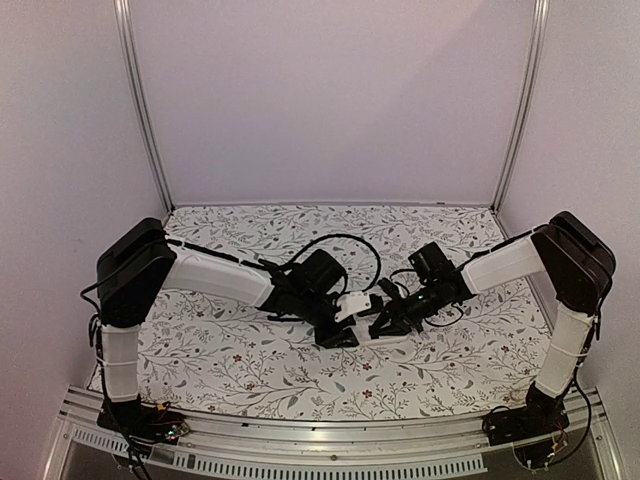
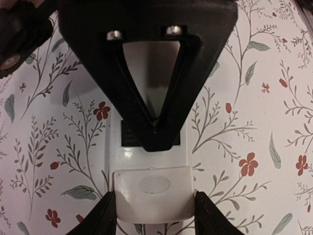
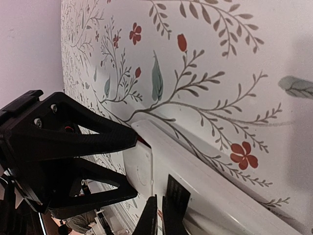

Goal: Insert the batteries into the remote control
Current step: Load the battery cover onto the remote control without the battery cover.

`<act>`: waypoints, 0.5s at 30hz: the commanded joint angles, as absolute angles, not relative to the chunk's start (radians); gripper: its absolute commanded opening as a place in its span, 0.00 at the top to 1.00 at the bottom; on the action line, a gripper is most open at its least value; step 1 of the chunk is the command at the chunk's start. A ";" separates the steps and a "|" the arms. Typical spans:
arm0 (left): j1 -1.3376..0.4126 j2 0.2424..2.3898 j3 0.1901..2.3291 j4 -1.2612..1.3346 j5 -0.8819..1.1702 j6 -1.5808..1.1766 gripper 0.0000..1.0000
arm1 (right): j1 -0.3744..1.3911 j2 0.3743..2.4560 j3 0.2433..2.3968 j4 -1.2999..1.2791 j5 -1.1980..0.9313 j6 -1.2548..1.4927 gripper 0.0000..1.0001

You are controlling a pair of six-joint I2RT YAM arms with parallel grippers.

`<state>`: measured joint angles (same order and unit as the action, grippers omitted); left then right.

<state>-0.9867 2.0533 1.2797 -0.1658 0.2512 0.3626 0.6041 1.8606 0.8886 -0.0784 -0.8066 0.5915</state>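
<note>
My left gripper (image 2: 155, 210) pinches the remote (image 2: 152, 159) by its two long sides, white side up, at the middle of the table (image 1: 240, 365). In the top view my right gripper (image 3: 159, 210) sits at the remote's 3 o'clock, fingers pressed together, tips at the dark recess (image 2: 128, 134).

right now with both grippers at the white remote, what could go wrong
The left gripper pinches only one end of the flat white plastic remote control, so it might pivot or slip. The shut right gripper presses at the dark battery bay; a hard push could tip the remote or jam there.
</note>
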 commanded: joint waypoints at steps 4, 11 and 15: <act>-0.964 2.078 1.282 -0.240 0.248 0.387 0.49 | 0.609 1.895 0.883 -0.122 -0.776 0.575 0.94; -0.962 2.069 1.290 -0.245 0.222 0.407 0.49 | 0.610 1.915 0.898 -0.140 -0.772 0.554 0.94; -0.964 2.048 1.289 -0.236 0.210 0.415 0.50 | 0.609 1.921 0.902 -0.151 -0.769 0.544 0.94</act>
